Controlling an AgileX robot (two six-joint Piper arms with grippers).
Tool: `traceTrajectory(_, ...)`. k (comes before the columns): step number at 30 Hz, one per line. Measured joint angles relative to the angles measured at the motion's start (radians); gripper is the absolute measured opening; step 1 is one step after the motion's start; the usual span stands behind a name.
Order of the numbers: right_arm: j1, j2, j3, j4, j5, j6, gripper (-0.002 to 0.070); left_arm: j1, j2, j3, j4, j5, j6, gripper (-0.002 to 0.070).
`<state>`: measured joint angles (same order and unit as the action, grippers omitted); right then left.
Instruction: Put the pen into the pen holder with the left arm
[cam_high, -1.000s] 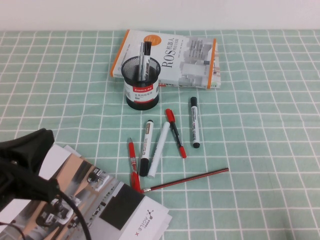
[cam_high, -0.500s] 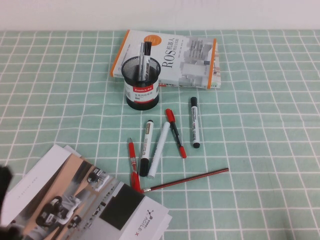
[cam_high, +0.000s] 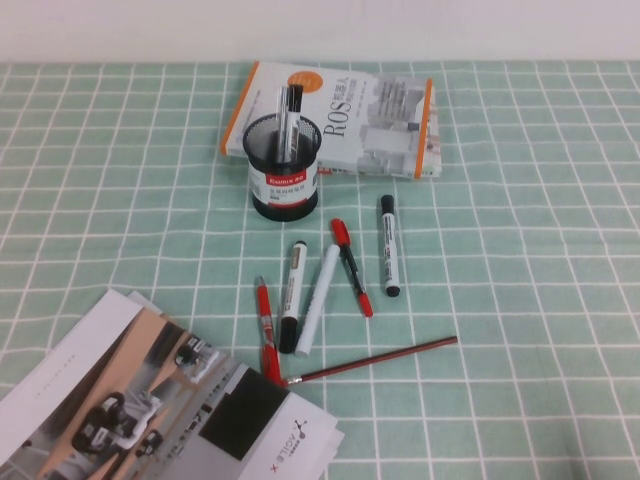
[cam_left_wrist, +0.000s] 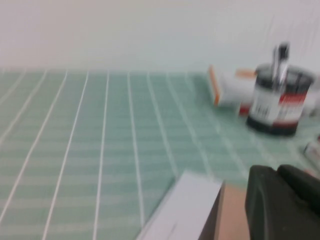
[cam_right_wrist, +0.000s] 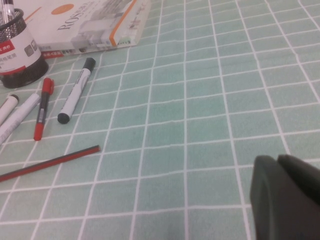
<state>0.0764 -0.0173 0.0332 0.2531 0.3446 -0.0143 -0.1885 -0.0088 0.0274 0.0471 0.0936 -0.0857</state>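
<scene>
Jaws of the left gripper (cam_left_wrist: 278, 200) and the right gripper (cam_right_wrist: 279, 195) each appear as a dark mass at the nearest edge of their own wrist views. Both pairs are closed, and nothing is seen held in them. The left gripper hangs low over a corner of the brochure (cam_high: 150, 400). The right gripper hangs above bare cloth, well apart from the pens.

The high view alone shows the whole layout. Nearest lies the brochure, with a red pencil (cam_high: 375, 360) just beyond its far corner. Past these lie a red pen (cam_high: 264, 325), two white markers (cam_high: 291, 290) (cam_high: 318, 300) side by side, a second red pen (cam_high: 352, 268) and a third marker (cam_high: 388, 258).

Farther back stands the pen holder (cam_high: 284, 180). The pen (cam_high: 289, 118) stands upright inside it, its dark end rising above the rim. The left wrist view shows this in side profile. Behind the holder lies a book (cam_high: 350, 115) with orange edges.

The tabletop (cam_high: 520, 260) carries a pale green cloth with a white grid. A plain white wall (cam_high: 320, 30) closes the far side.
</scene>
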Motion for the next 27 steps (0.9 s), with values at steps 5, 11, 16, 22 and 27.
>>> traceTrajectory(5,0.000,0.000,0.000,0.000,0.000,0.000,-0.0020,0.028,0.000,0.000,0.000,0.181,0.000,-0.0003)
traceTrajectory(11,0.000,0.000,0.000,0.000,0.000,0.000,-0.0020,0.032,0.000,-0.003,-0.002,0.275,0.004,-0.0003)
traceTrajectory(16,0.000,0.000,0.000,0.000,0.000,0.000,-0.0020,0.032,0.000,-0.003,0.000,0.277,0.004,-0.0003)
traceTrajectory(22,0.000,0.000,0.000,0.000,0.000,0.000,-0.0020,0.032,0.000,-0.004,0.000,0.282,0.004,-0.0003)
traceTrajectory(27,0.000,0.000,0.000,0.000,0.000,0.000,-0.0020,0.032,0.000,-0.004,0.000,0.282,0.004,-0.0003)
